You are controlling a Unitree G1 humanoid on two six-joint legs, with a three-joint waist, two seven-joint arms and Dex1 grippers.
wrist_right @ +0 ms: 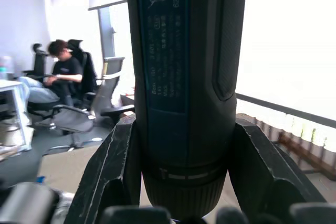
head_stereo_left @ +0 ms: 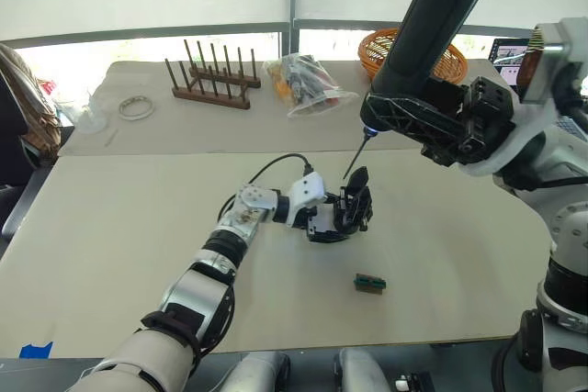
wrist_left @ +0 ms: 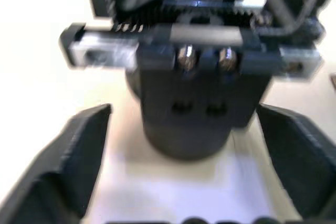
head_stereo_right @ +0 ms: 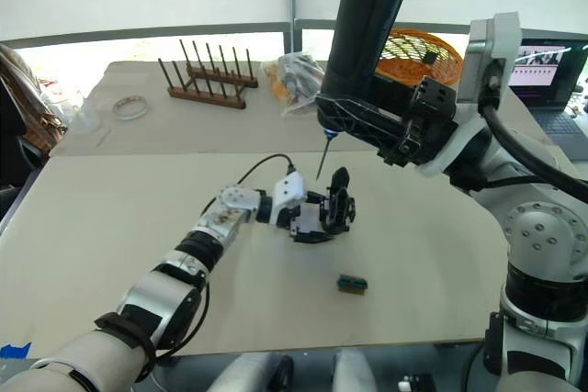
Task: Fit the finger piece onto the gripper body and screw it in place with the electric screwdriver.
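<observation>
While my left hand (head_stereo_left: 342,219) has let go of the gripper body (head_stereo_left: 354,211) at frame centre, fingers spread either side, my right hand (wrist_right: 178,182) clamps the electric screwdriver (head_stereo_left: 432,34), bit (head_stereo_left: 355,161) hovering just above. I judge screwing is not underway; next, seat the bit squarely.

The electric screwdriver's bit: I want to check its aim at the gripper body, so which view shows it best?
The left eye view: the electric screwdriver, held in the right claw, points its bit down toward the gripper body. The right eye view shows the same. The right wrist view shows its barrel; the left wrist view, the body.
</observation>
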